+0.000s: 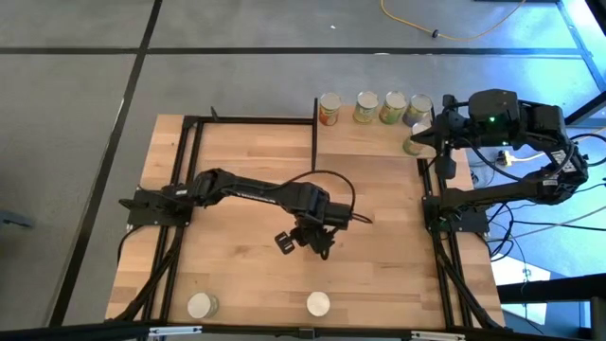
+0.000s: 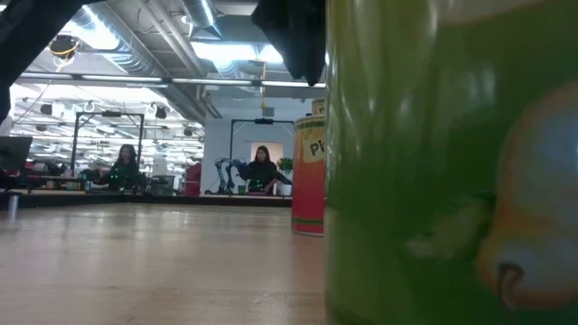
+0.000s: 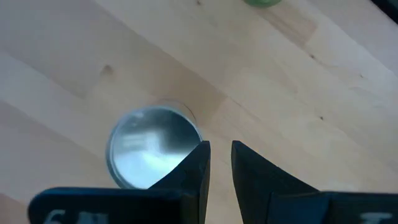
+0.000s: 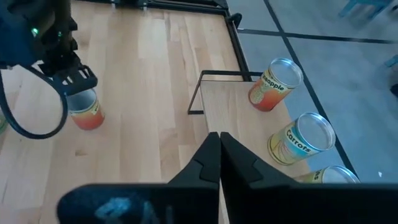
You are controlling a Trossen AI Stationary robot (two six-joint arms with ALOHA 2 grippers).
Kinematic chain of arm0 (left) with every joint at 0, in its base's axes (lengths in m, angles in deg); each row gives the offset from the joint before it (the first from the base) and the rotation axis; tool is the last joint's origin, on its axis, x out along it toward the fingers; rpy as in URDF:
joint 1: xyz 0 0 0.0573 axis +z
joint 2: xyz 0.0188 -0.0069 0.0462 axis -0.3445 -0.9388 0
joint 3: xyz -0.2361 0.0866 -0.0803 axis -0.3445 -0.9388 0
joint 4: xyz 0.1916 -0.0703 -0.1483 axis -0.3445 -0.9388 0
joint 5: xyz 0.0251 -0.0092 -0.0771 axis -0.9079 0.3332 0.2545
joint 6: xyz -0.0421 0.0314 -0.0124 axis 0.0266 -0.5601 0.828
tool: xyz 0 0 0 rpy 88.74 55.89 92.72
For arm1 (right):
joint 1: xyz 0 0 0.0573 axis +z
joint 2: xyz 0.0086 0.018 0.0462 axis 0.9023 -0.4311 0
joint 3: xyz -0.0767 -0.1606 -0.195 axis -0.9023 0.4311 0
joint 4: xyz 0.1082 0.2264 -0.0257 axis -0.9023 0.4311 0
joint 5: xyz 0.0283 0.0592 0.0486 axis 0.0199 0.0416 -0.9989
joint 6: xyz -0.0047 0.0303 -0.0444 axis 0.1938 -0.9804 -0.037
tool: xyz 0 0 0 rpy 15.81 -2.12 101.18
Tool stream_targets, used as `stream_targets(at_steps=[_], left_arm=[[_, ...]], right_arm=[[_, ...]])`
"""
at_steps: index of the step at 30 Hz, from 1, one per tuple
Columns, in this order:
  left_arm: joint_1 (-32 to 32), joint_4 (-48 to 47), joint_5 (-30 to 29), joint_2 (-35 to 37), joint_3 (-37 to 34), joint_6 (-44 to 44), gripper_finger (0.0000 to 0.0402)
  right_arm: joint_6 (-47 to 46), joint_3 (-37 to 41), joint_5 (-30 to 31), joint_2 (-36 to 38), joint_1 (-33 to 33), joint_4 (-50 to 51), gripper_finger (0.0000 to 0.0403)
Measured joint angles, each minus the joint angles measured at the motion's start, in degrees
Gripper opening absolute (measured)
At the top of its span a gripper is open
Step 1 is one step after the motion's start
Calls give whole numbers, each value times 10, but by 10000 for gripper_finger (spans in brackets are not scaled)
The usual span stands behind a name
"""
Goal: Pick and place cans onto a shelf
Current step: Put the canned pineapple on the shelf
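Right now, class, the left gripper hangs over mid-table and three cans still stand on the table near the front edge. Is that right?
Not quite: the left gripper hangs over mid-table, but the high view shows only two cans near the front edge.

A: The high view looks straight down on the whole bench point(image 1: 246, 189) and both arms.

B: The low one sits at bench-top height, facing the room, with a green can point(image 2: 452, 162) right against the lens.

A: The left wrist camera looks steeply down, close above a can top point(image 3: 152, 146). The right wrist's looks across the shelf point(image 4: 242, 106); the high view shares it.
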Motion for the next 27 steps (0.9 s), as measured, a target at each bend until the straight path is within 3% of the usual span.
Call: stream_targets(at_steps=[10,13,27], left_arm=[[-3,52,8,2,-51,44,58],[-7,67,-24,2,-66,47,58],[-8,70,-50,8,-65,90,58]], right_arm=[[0,0,0,8,0,0,3],[-1,0,0,11,0,1,3],[-1,0,0,16,0,1,3]])
